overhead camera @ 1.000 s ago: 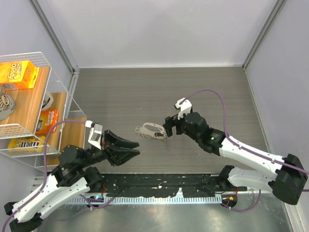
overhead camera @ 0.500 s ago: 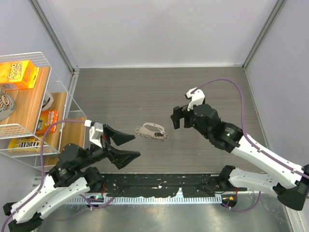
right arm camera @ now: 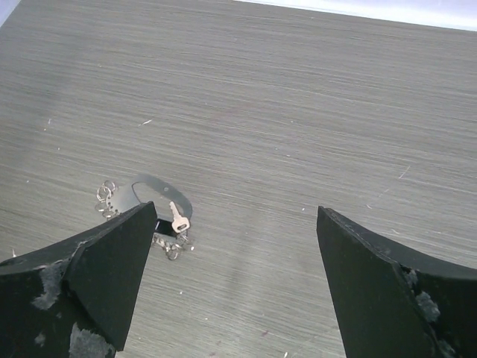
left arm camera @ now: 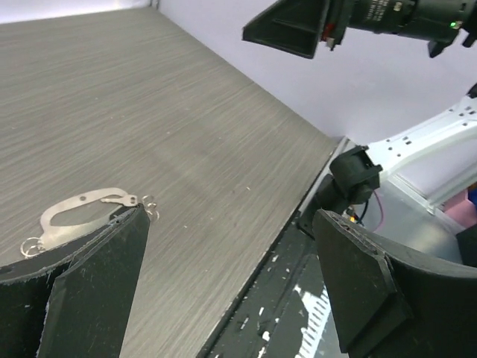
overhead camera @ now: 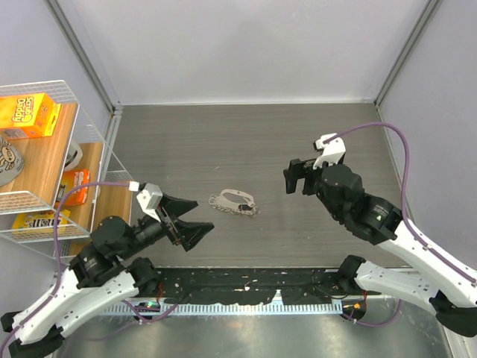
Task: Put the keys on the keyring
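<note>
Count first: we see one keyring (overhead camera: 234, 202) and one silver key (right arm camera: 179, 218) lying against it. The left gripper (overhead camera: 203, 215) sits high, pointed at the keyring, jaws spread wide, empty. The right gripper (overhead camera: 292, 177) hangs right of it, equally wide, holding nothing. The keyring, a flat silver loop trailing small links, lies on the table (overhead camera: 186, 142) between them.
</note>
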Tool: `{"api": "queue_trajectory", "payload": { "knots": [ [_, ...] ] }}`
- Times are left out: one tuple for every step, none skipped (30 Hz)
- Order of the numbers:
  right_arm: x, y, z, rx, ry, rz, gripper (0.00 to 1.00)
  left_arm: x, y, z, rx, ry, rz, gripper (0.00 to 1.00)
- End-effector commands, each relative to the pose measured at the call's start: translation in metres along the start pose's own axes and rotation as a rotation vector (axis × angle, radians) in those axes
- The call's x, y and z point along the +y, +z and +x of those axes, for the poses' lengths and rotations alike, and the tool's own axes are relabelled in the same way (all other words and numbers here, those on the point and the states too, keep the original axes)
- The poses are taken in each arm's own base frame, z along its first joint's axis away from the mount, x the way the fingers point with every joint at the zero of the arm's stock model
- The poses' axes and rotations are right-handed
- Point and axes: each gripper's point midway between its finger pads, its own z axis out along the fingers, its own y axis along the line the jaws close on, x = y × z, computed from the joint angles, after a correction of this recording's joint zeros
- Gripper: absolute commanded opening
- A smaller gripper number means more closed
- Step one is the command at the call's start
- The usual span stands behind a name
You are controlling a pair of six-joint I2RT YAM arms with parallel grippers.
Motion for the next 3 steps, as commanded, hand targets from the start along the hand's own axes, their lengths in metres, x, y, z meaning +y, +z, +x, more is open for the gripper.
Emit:
{"api": "queue_trajectory", "payload": {
  "knots": [
    [-0.0074, -0.0101, -0.0202, -0.038, 0.009, 0.026, 0.95, 0.0053, -0.0040, -0.0186, -0.039, 0.058, -0.047, 1.00],
    [-0.0094, -0.0103, -0.0207, -0.037, 0.020, 0.040, 0.95, 0.0051, -0.0044, -0.0184, -0.039, 0.059, -0.046, 1.00],
    [-0.0110, -0.0108, -0.0214, -0.038, 0.024, 0.049, 0.96, 0.0045, -0.0043, -0.0189, -0.041, 0.062, -0.042, 1.00]
  ]
}}
